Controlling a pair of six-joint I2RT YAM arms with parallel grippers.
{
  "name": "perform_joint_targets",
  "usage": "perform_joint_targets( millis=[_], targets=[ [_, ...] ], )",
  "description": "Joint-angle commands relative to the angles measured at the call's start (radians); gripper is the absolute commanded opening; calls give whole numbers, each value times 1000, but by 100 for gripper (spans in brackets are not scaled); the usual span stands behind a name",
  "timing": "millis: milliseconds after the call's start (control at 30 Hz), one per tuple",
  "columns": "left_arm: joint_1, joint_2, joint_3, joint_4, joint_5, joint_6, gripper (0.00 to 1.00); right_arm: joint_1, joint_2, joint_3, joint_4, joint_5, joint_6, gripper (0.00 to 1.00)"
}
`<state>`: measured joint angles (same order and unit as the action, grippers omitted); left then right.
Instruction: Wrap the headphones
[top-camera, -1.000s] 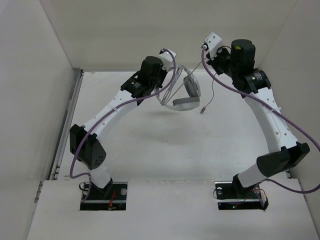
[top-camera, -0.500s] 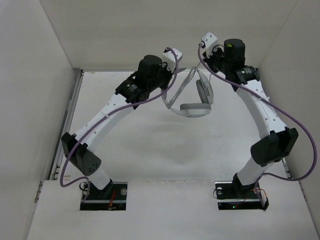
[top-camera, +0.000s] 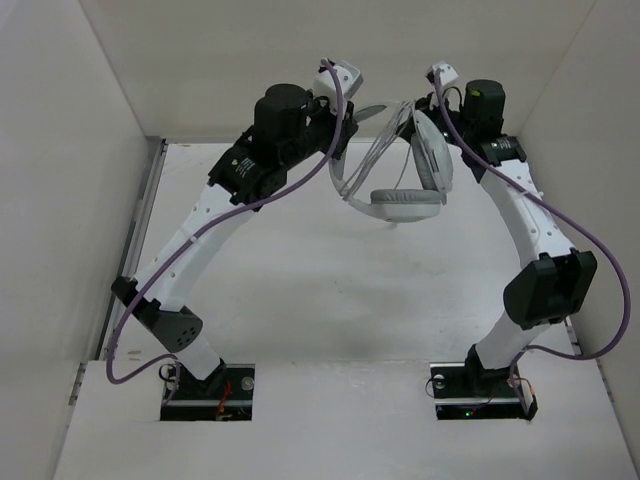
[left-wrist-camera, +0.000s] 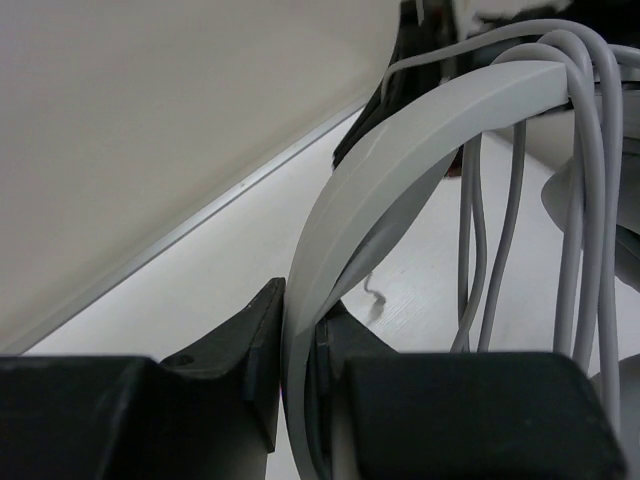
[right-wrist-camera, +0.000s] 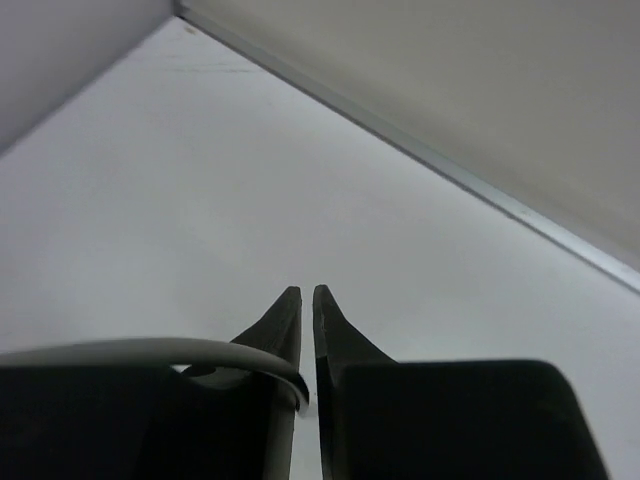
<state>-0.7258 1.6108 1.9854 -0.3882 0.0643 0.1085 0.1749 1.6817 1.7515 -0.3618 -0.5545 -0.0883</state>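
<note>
Item: headphones (top-camera: 405, 200), white and light grey. They hang in the air above the far part of the tabletop (top-camera: 330, 290), between the two raised wrists and clear of the surface. One earcup (top-camera: 432, 160) stands roughly upright on the right-arm side. The other lies nearly level below it, its padded edge away from the arm bases.

Left hand (left-wrist-camera: 298, 345): two black fingers (left-wrist-camera: 240, 350) pinch the flat headband (left-wrist-camera: 420, 130), which arches up and away to the right. Several loops of thin grey cable (left-wrist-camera: 515, 210) drape over the band beyond the grip.

Right hand (right-wrist-camera: 301, 292): fingers pressed almost together, with only a thin slit between them. One grey cable strand runs in from the left, meets the slit low down, and appears nipped there.
</note>
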Motion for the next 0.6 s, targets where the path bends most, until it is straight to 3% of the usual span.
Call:
perform_joint_targets(
  millis=[0,167,233,567],
  targets=[
    [-19,-20,118,106,95,-118,2,-13,-27,-122,241,-283,370,17],
    [-53,14,193,101,127,-168,2,27,-71,-424,790,-372,824,25],
    [-63,31,233,100,123,-168,2,50,-74,-483,920,-372,921,28],
    [-33,135,443,114,89,-216,2,166,-37,-538,1020,-364,992,32]
  ],
)
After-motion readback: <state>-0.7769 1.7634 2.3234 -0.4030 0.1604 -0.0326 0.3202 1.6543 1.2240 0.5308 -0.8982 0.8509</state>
